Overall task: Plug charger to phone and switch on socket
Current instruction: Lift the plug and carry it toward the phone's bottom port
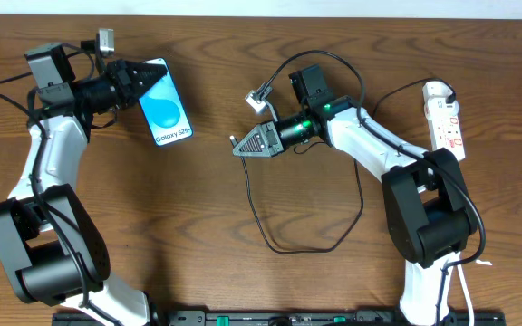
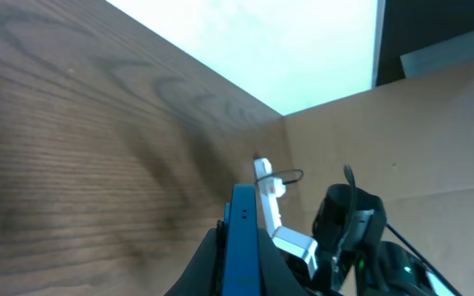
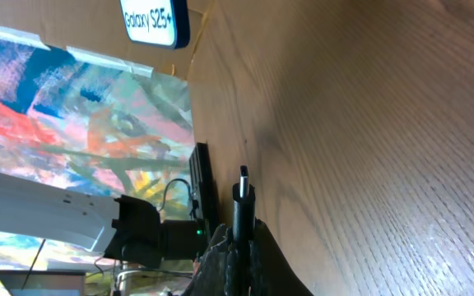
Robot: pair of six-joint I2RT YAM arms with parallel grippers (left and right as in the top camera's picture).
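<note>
The phone (image 1: 166,107), with a blue-and-white screen reading "Galaxy S25+", is held at its upper end by my left gripper (image 1: 141,77), which is shut on it. In the left wrist view the phone (image 2: 241,234) shows edge-on as a blue strip between the jaws. To its right, my right gripper (image 1: 237,145) is shut on the charger plug tip (image 3: 243,193), which points toward the phone (image 3: 151,20) with a gap between them. The thin black charger cable (image 1: 306,249) loops down across the table. The white socket (image 1: 446,118) lies at the far right.
The right arm (image 1: 370,140) stretches between the socket and the plug. The left arm (image 1: 48,154) runs down the left side. A black rail (image 1: 270,318) lines the front edge. A cardboard wall (image 2: 401,123) stands beyond the table.
</note>
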